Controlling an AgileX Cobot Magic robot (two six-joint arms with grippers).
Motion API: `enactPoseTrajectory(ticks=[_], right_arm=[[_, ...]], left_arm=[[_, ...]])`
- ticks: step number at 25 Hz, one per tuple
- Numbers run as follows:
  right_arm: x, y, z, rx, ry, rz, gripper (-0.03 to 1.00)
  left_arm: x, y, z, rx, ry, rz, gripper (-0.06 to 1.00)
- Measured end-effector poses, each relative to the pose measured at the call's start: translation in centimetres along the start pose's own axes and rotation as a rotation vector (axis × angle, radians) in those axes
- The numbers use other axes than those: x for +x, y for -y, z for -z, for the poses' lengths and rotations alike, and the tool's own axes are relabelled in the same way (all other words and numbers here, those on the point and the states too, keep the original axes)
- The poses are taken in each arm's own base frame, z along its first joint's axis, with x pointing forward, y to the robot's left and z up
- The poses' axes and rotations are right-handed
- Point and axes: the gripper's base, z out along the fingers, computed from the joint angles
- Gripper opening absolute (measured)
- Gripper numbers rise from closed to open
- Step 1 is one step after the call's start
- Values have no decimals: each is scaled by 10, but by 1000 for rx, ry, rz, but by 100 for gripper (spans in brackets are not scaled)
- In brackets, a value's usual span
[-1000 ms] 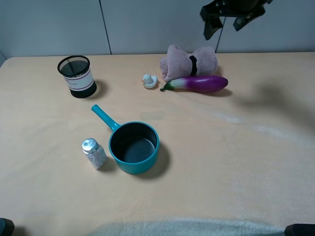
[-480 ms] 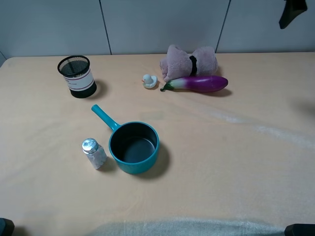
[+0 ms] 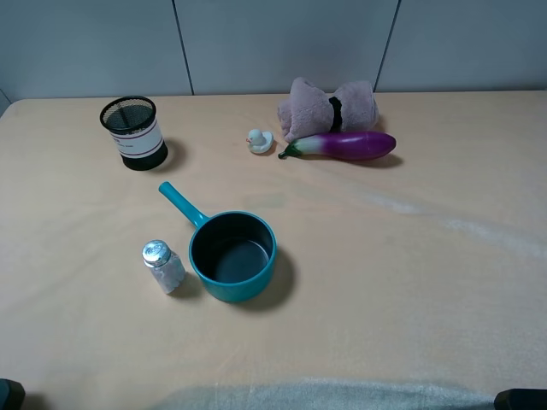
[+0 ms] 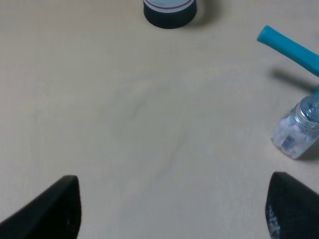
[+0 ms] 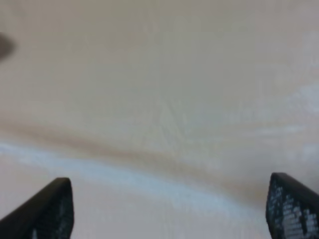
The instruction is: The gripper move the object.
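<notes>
The small clear glass shaker (image 3: 162,266) with a silver cap and whitish-pink grains stands upright just left of the teal pot (image 3: 232,256). It also shows in the left wrist view (image 4: 297,131), beside the pot's teal handle (image 4: 289,45). My left gripper (image 4: 172,211) is open and empty, its two black fingertips (image 4: 52,206) wide apart over bare table, well short of the shaker. My right gripper (image 5: 167,211) is open and empty over bare table. Neither gripper shows in the exterior view.
A black mesh cup (image 3: 132,132) stands at the back left, its base in the left wrist view (image 4: 169,9). A small white duck (image 3: 259,140), a purple eggplant (image 3: 346,145) and a rolled pink towel (image 3: 329,107) lie at the back middle.
The dark right arm, seen at the top right of the exterior view a second ago, has swung right and left that view. The shaker, pot and other objects have not moved.
</notes>
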Motion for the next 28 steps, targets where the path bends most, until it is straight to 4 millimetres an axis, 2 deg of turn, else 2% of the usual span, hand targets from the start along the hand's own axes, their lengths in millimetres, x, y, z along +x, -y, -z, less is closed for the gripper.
enactPoseTrajectory(ticks=[7,13,17,28], right_arm=[[81,-4,39,7,117,-20,59],[136,-6,69,6,256,-78,59],[157,-7,78,4,301,-107,59],[194,-13,73,-26,376,-128,59]], left_arm=[[0,0,0,0,0,0,75],[0,0,0,0,0,0,75],[0,0,0,0,0,-1,75],[0,0,0,0,0,-1,75]])
